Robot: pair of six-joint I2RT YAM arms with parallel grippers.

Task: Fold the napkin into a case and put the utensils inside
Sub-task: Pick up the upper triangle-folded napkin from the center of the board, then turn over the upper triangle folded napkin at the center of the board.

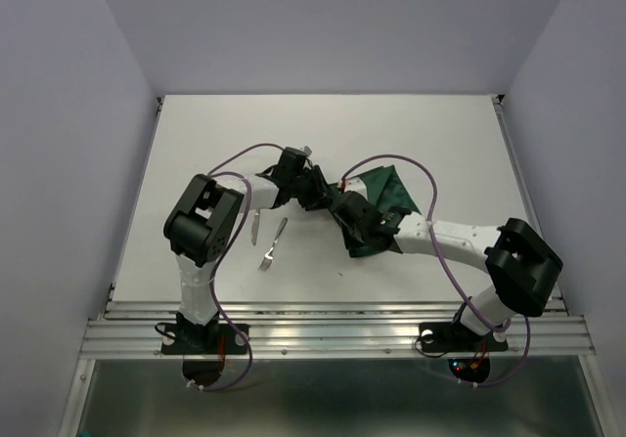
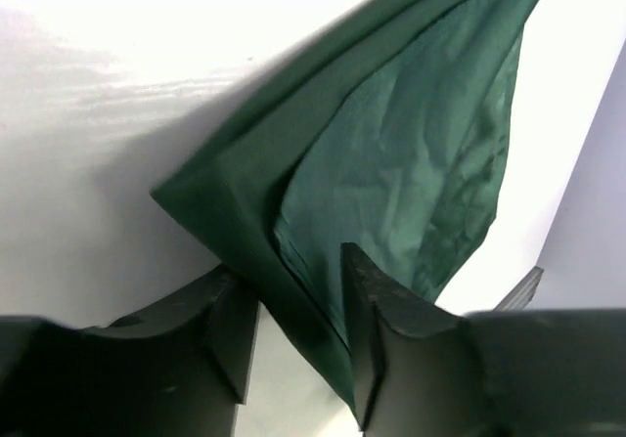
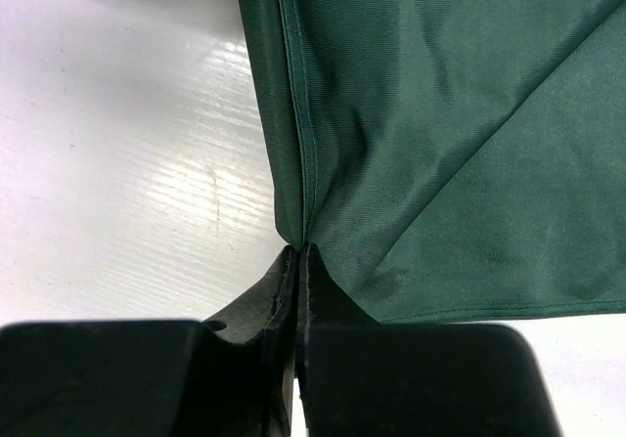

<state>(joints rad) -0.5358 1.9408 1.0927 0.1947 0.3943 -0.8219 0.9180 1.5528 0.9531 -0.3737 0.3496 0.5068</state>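
**Desk:** Where do you stand on this one?

**Me:** Early, I'd say. In the overhead view the white counter (image 1: 196,144) fills the middle of the frame. The napkin (image 1: 391,191) lies just right of centre, bunched in layers under my two wrists. It's a loose, angular heap of dark green, not yet a narrow pocket. So there's no case yet.

**Desk:** And the arms?

**Me:** The left arm (image 1: 205,224) reaches in from the lower left, the right arm (image 1: 460,237) from the lower right. They meet over the cloth. In the right wrist view the right jaws are pressed together, pinching the napkin's hemmed edge at bottom centre. In the left wrist view the left jaws stand apart on either side of a folded edge. Cloth runs between them, but I see bare counter in the gap, so I wouldn't call that a grip.

**Desk:** Cutlery?

**Me:** Untouched, as far as I can tell. The knife (image 1: 254,227) and fork (image 1: 271,246) lie bare on the counter, left of centre, beside the left forearm and apart from the cloth.

**Desk:** So what remains?

**Me:** Nearly everything: finishing the folds into a pocket, then picking up both utensils and sliding them inside.
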